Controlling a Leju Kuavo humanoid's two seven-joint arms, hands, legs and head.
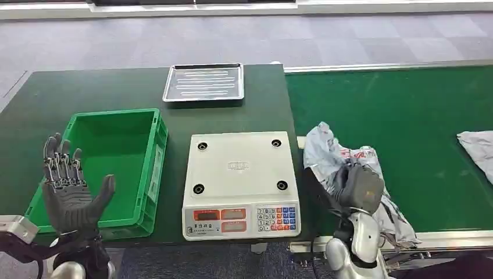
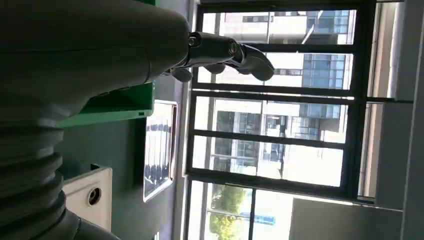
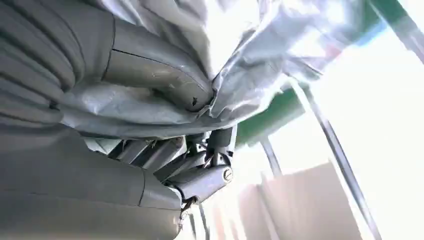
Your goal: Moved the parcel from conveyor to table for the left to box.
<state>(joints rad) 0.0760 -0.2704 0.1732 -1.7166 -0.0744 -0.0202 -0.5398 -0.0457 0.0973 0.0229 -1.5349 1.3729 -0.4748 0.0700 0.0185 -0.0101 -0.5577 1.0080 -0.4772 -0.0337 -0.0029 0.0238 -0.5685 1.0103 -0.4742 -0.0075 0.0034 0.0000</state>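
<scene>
- Green rectangular plastic crate [image 1: 148, 168]: stands on the dark green tabletop [image 1: 87, 87] at 9 o'clock from the scale; nothing lies inside it.
- Shallow silver metal tray [image 1: 203, 82]: sits at 12 o'clock from the scale, near the tabletop's far edge; nothing rests on it.
- White electronic weighing scale [image 1: 239, 183]: placed between the crate and the green conveyor belt [image 1: 395, 116]; its platform carries no load.
- Crumpled grey plastic parcel bag [image 1: 331, 152]: lies on the conveyor belt at 3 o'clock from the scale, just beside the belt's near-left corner.
- Right hand [image 1: 360, 186]: grips the parcel bag. In the right wrist view the thumb and fingers [image 3: 200, 180] are closed on a fold of the bag's film [image 3: 240, 75].
- Left hand [image 1: 68, 189]: raised palm-forward over the crate's near-left corner, fingers [image 1: 58, 154] spread apart, holding nothing.
- Second grey bag [image 1: 478, 148]: lies on the belt at 3 o'clock, at the picture's right edge, well apart from the first.
</scene>
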